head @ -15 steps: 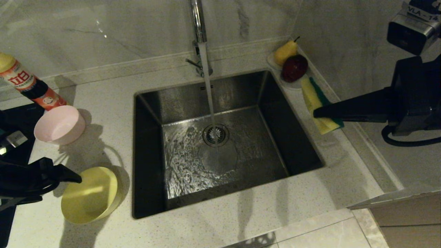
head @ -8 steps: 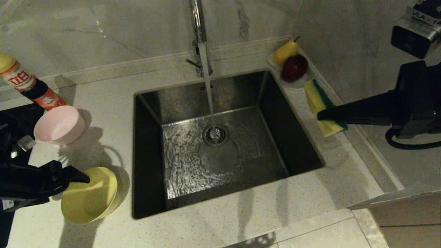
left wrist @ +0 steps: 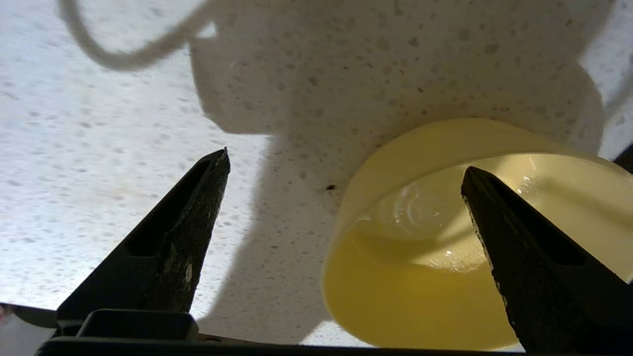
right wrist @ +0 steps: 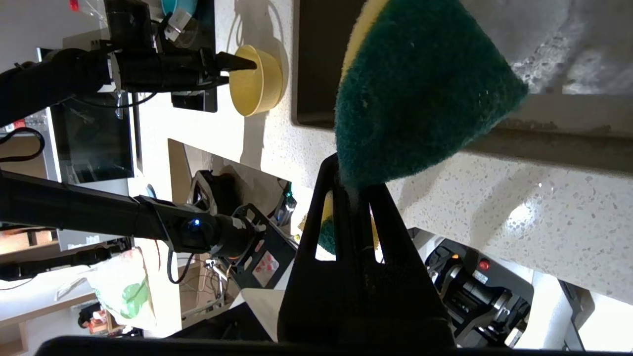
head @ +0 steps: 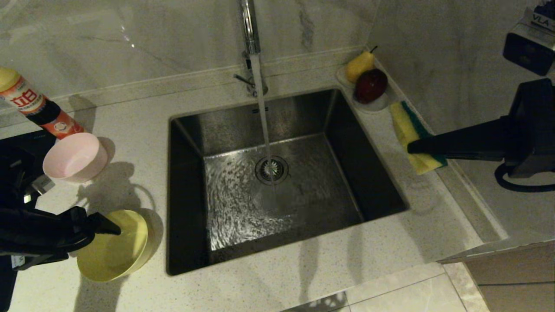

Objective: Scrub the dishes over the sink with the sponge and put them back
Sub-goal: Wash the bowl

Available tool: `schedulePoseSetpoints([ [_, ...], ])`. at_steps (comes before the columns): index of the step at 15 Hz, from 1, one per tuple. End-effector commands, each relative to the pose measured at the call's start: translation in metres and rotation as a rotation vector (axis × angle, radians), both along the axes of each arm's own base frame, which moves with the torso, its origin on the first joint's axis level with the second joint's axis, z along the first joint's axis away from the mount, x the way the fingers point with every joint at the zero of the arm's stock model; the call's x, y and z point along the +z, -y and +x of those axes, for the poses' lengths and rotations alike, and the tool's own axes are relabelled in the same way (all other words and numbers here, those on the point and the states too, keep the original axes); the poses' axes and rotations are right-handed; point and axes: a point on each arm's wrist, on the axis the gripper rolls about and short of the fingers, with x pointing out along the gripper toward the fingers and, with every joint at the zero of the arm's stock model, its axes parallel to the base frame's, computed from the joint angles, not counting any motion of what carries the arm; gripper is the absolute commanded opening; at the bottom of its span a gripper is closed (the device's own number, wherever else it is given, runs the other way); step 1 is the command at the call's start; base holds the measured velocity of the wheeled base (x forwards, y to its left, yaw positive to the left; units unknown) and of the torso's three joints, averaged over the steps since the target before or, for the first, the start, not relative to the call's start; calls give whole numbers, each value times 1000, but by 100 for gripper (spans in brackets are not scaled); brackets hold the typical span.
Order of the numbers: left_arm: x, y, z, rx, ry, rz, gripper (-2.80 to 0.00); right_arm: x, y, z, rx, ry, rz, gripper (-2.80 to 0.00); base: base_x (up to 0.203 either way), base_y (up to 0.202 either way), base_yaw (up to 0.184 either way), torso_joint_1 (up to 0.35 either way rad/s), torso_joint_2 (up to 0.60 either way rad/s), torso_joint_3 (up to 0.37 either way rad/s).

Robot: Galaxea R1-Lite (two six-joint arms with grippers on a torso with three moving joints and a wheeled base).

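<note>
The yellow bowl stands upright on the counter left of the sink. My left gripper is open at its rim. In the left wrist view one finger is over the yellow bowl's wet inside and the other stands outside over the counter, neither touching. The pink bowl sits further back. My right gripper is shut on the sponge, holding it above the counter right of the sink. The sponge's green side shows at the top middle of the right wrist view. A bit of light blue bowl shows behind the left arm.
Water runs from the tap onto the drain strainer. A detergent bottle stands at the back left. A white dish with a pear and a dark apple sits at the back right corner. A black cooktop borders the counter's left.
My left gripper has moved right until its upper fingertip is over the yellow bowl's rim. My right gripper has carried the sponge a little to the right, away from the sink.
</note>
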Motion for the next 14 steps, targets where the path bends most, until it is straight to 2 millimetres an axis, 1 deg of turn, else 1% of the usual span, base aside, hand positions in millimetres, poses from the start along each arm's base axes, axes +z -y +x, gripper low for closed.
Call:
schedulePoseSetpoints([
  [1, -1, 2, 1, -6, -8, -6, -280, -2, 1, -1, -3, -11, -1, -280, 0, 0, 0, 0, 0, 0],
  [6, -2, 2, 2, 0, -8, -10, -280, -4, 3, -2, -7, -15, -4, -280, 0, 0, 0, 0, 0, 0],
  [9, 2, 2, 3, 18, 7, -20, -280, -4, 3, -3, -7, -15, -4, -280, 0, 0, 0, 0, 0, 0],
  [12, 8, 1, 4, 52, 35, -39, -280, -9, 2, 0, -5, -31, -13, -280, 0, 0, 0, 0, 0, 0],
  [14, 19, 1, 4, 84, 77, -55, -280, -8, 2, -1, -4, -27, -12, -280, 0, 0, 0, 0, 0, 0],
])
